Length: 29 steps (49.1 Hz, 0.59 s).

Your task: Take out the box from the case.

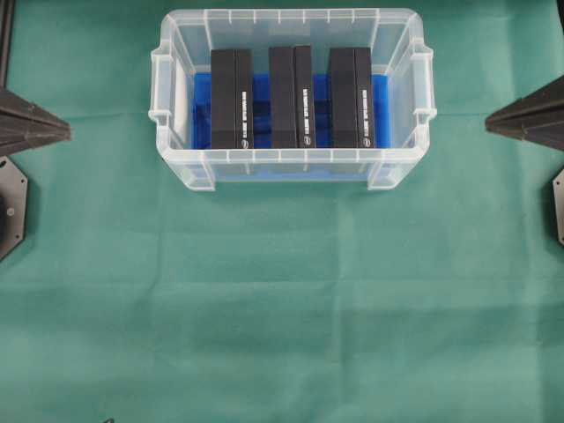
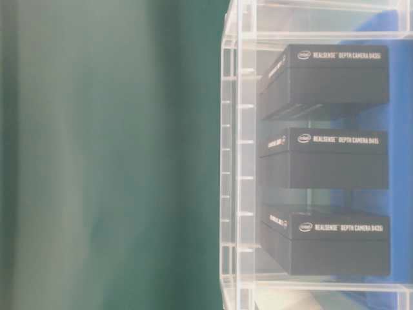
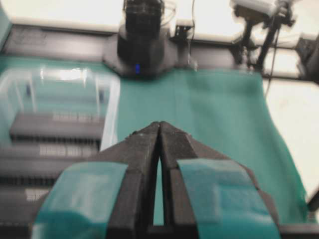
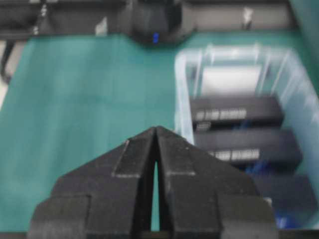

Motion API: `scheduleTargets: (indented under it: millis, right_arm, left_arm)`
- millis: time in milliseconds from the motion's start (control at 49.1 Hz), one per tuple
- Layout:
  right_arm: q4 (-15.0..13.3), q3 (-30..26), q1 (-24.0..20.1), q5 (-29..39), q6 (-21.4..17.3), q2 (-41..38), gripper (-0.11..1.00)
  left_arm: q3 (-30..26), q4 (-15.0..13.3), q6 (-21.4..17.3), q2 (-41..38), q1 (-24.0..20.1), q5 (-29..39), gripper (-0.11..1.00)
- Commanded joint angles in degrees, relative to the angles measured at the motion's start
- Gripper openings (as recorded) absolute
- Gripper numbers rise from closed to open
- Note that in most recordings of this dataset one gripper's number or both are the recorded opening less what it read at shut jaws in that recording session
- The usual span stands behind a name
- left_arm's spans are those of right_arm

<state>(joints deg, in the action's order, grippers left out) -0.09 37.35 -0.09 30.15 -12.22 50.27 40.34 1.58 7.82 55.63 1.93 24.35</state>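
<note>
With both my left gripper (image 3: 159, 130) and right gripper (image 4: 156, 134) pinched closed and empty at the table's side edges, I risk knocking a box (image 1: 232, 97) over against the case (image 1: 181, 159) wall unless I open first.

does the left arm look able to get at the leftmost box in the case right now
Probably yes. The case is open on top, and the leftmost box stands on edge with a gap between it and the middle box. The left gripper is shut, off beside the case, so it must open first.
</note>
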Motion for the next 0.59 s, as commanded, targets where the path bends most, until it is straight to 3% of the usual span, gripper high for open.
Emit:
scheduleTargets:
  millis: [0, 204, 366, 570]
  right_arm:
    - [0.0, -3.7, 0.0, 6.2, -2.3, -1.1, 0.00]
    - [-1.4, -10.5, -0.1, 23.8, -8.2, -6.0, 0.00]
    - [-1.8, -15.2, -0.1, 38.2, -13.2, -11.2, 0.00]
    - [-1.8, -17.9, -0.1, 55.3, -23.1, -16.9, 0.00]
  left_arm:
    - [-3.4, 0.1, 1.6, -0.7, 0.2, 6.2, 0.01]
    - [-9.0, 0.1, 7.7, -2.3, 0.4, 22.6, 0.01]
    - [-13.0, 0.1, 10.3, -5.3, 0.7, 34.5, 0.01]
    - [-15.5, 0.1, 13.7, -8.3, 0.7, 43.9, 0.01]
